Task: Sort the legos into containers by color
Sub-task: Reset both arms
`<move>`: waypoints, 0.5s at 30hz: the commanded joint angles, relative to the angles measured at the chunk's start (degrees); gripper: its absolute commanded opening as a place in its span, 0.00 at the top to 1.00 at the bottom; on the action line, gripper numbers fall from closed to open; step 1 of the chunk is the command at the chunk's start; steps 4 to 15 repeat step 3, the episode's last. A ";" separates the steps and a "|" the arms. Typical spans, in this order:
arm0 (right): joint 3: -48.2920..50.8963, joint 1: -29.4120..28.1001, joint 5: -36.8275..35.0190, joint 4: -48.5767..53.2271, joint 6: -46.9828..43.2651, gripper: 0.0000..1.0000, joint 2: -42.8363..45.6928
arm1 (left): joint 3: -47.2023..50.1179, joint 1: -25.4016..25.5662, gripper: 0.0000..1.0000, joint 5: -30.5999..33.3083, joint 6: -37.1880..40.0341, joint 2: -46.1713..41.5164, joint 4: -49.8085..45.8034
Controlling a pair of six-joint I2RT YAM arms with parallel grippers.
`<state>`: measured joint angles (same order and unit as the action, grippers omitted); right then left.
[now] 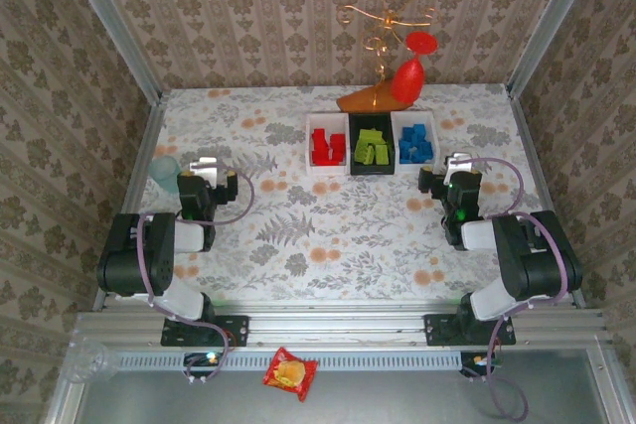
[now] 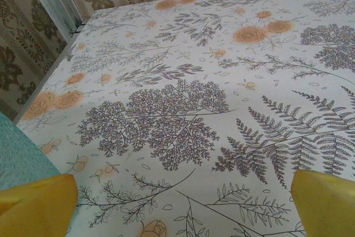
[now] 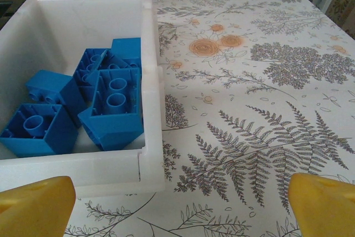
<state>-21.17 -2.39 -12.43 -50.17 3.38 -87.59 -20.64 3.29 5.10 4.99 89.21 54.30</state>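
Red legos (image 1: 326, 146), lime legos (image 1: 372, 147), blue legos (image 1: 415, 144) — white and black containers (image 1: 372, 171) — floral tabletop (image 1: 298, 235)

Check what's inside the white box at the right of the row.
Several blue bricks lie loosely piled in the white box, some upside down. No other colour shows. The floor under the pile is covered.

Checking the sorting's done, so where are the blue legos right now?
In the top view, the blue legos lie in the white container at the right end of the row, next to the black container.
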 commanded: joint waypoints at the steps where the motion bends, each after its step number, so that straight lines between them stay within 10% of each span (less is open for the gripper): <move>1: -1.07 0.02 -1.72 -0.63 0.67 0.00 0.10 | -0.45 0.16 0.00 -0.27 0.62 0.16 1.40; 15: -1.07 0.02 -1.71 -0.63 0.67 0.00 0.14 | -0.39 0.04 0.00 -0.36 0.58 0.09 1.33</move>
